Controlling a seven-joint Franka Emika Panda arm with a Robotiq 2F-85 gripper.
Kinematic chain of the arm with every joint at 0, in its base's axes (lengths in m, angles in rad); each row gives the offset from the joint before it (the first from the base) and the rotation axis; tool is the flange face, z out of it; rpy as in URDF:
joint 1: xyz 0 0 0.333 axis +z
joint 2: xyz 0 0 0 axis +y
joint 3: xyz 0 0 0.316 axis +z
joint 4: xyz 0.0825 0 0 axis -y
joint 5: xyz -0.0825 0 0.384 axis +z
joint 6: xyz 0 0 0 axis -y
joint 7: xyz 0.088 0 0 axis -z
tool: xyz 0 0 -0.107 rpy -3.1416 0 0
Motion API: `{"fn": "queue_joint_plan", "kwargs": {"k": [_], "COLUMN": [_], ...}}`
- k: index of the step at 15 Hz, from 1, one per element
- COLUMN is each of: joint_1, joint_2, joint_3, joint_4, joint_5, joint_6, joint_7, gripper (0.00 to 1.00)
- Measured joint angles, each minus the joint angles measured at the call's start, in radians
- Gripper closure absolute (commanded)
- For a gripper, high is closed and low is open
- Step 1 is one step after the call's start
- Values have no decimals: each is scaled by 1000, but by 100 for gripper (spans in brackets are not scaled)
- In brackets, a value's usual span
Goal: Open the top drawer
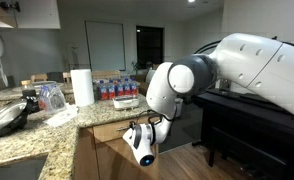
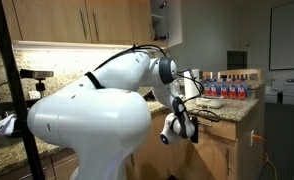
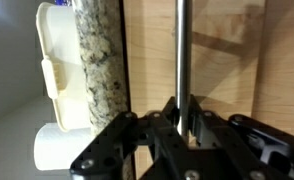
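robot arm (image 1: 249,60): one
hand (image 3: 183,118): one
drawer (image 3: 223,90): one
handles (image 3: 183,50): several
paper towel roll (image 1: 82,86): one
pan (image 1: 7,119): one
water bottles (image 1: 117,90): one pack, too small to count

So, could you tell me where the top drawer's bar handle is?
In the wrist view the bar handle runs down the front of the top drawer, beside the granite counter edge, its lower end inside the gripper.

Drawer front: light-brown wooden top drawer (image 3: 222,70), smooth, satin grain.
Handle: silver metal bar handle (image 3: 184,50), brushed sheen.
Countertop: speckled granite countertop edge (image 3: 102,70), polished.
Gripper: black gripper (image 3: 184,120), matt.
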Motion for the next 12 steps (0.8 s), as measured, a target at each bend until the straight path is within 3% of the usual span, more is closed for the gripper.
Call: {"fn": "queue_joint_plan", "kwargs": {"k": [7, 12], "joint_1": [19, 100], "joint_2": [-33, -162], "joint_3": [-12, -45], "joint_4": [-60, -310], "joint_5": [0, 1], "joint_6": [1, -38], "joint_7": [32, 126], "gripper": [92, 92]}}
